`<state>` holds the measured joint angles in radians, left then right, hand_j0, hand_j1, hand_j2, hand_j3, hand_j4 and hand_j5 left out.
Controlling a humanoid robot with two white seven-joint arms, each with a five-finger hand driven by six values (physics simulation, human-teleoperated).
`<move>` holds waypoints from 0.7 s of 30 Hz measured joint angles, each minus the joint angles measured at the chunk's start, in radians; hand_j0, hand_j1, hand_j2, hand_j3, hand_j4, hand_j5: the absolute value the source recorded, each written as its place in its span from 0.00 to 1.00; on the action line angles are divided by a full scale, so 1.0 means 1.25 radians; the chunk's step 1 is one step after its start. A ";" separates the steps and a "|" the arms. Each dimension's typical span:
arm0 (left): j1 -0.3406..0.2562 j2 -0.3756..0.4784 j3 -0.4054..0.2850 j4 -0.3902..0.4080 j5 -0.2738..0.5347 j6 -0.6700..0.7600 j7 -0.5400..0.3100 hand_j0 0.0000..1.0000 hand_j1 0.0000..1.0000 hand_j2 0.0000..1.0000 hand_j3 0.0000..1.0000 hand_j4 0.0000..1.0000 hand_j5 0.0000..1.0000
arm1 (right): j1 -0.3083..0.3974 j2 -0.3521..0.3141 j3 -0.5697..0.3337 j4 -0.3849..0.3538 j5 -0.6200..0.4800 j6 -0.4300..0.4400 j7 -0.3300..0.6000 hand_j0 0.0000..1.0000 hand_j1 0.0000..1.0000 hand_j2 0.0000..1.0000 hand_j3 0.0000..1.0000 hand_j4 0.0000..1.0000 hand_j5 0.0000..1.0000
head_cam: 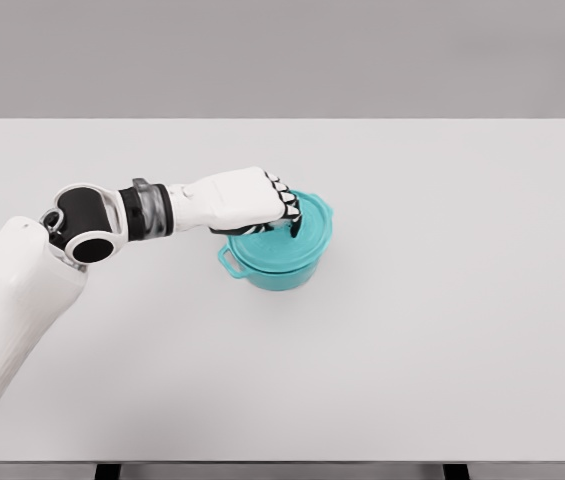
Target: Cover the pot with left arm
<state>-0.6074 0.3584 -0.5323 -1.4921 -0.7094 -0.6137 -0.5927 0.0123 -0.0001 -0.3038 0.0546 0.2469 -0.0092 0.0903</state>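
Note:
A teal pot [280,274] with two side handles stands on the white table [442,340], a little left of the middle. Its teal lid [307,238] lies on top of the pot, roughly level with the rim. My left hand [288,214] reaches in from the left and sits over the lid's centre, fingers curled down around what looks like the lid's knob, which the hand hides. The pot's near-left handle [230,261] shows below my wrist. My right arm is out of view.
My left forearm and elbow [92,225] stretch across the table's left side. The table's front edge runs along the bottom of the picture, and a plain grey wall stands behind the table.

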 measured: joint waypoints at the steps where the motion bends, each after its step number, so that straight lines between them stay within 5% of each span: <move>1: 0.000 0.000 0.000 0.002 0.000 0.000 0.000 0.52 0.52 0.52 0.52 0.52 0.52 | 0.000 0.000 0.000 0.000 0.000 0.000 0.000 1.00 1.00 1.00 1.00 1.00 1.00; 21: -0.005 -0.001 0.000 0.026 0.009 0.002 0.002 0.55 0.55 0.55 0.55 0.55 0.55 | 0.000 0.000 0.000 0.000 0.000 0.000 0.000 1.00 1.00 1.00 1.00 1.00 1.00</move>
<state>-0.6136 0.3569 -0.5323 -1.4592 -0.6981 -0.6106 -0.5908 0.0123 -0.0001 -0.3038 0.0547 0.2469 -0.0092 0.0904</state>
